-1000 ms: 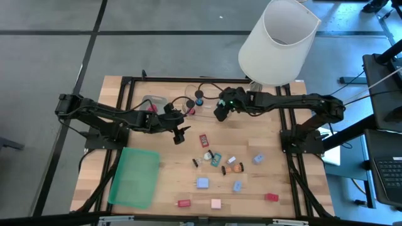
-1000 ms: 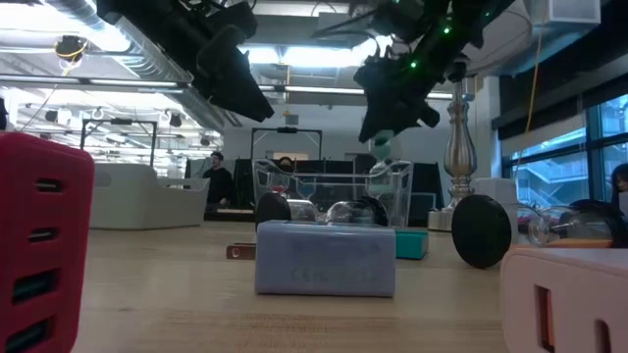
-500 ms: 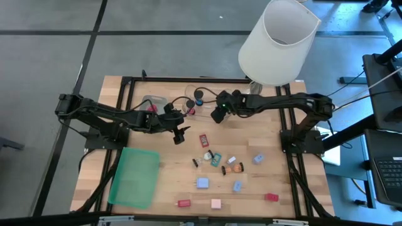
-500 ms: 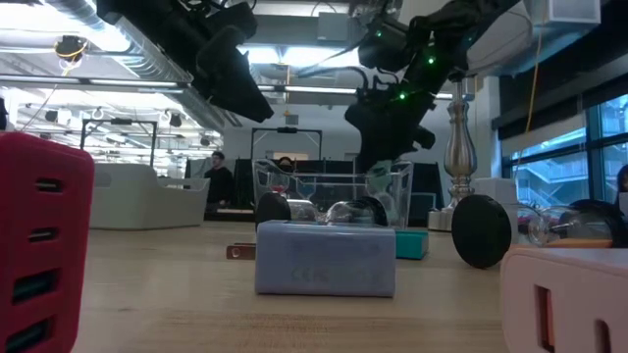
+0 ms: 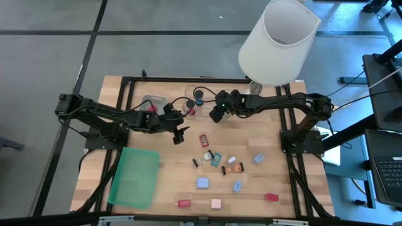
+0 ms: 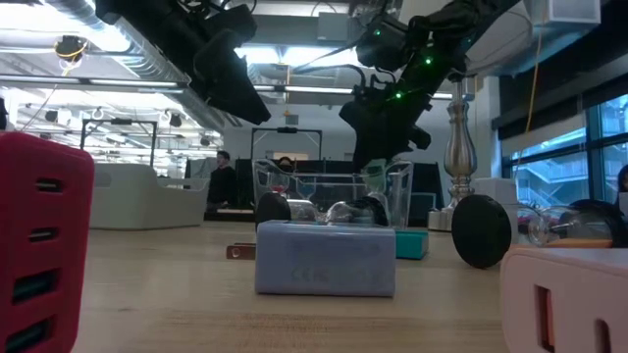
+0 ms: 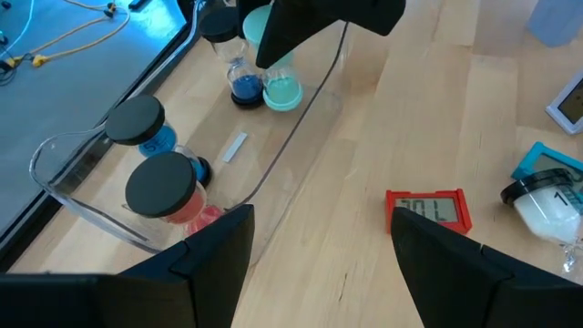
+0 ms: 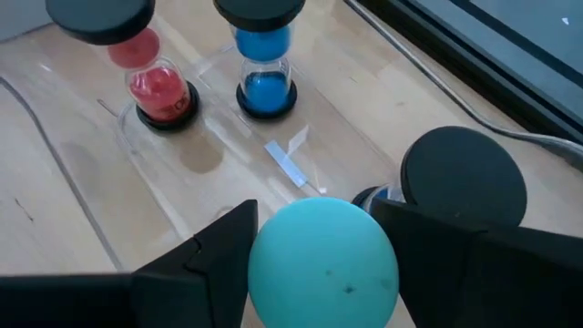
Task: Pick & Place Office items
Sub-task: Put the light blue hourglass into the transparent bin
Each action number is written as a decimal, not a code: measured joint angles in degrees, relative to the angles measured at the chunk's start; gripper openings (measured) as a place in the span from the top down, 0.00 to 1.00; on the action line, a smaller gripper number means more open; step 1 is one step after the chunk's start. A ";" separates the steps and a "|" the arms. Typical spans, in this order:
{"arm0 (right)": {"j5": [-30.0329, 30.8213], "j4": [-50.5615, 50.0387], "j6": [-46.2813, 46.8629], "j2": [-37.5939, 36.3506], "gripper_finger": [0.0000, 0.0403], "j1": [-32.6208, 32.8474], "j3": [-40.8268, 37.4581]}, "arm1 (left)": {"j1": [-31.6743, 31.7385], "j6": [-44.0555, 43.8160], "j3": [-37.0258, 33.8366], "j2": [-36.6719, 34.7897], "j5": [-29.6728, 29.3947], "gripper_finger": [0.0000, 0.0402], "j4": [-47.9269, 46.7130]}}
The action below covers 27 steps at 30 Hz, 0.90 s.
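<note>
Right gripper (image 5: 215, 113) hung over clear tray (image 7: 301, 100) near surface's far edge, jaws clamped on teal-topped timer (image 8: 323, 260). Tray held red timer (image 8: 155, 77), two blue timers (image 8: 264, 73) upright. Left gripper (image 5: 180, 134) hovered just inward of tray, jaws apart, empty. Red block (image 5: 203, 140) lay mid-surface; other small blocks scattered toward near edge. Green lid (image 5: 135, 176) lay by near-left corner.

Timers (image 7: 162, 187) stand inside the tray (image 7: 301, 100) at the table's (image 5: 163, 188) back, loose items (image 5: 217, 160) scattered in front.
</note>
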 joint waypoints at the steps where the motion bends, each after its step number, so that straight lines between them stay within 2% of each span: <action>1: 0.57 -0.02 0.00 0.00 0.47 0.00 0.00 | -0.01 0.00 0.00 0.00 0.00 0.36 -0.02; 15: 1.73 -0.05 -0.22 0.00 0.47 -0.02 0.00 | 0.01 0.00 0.00 0.00 0.03 0.36 -0.02; 27: -2.15 -0.07 -1.41 0.00 0.47 -0.02 0.00 | 0.00 -0.12 0.00 0.00 0.07 0.36 -0.02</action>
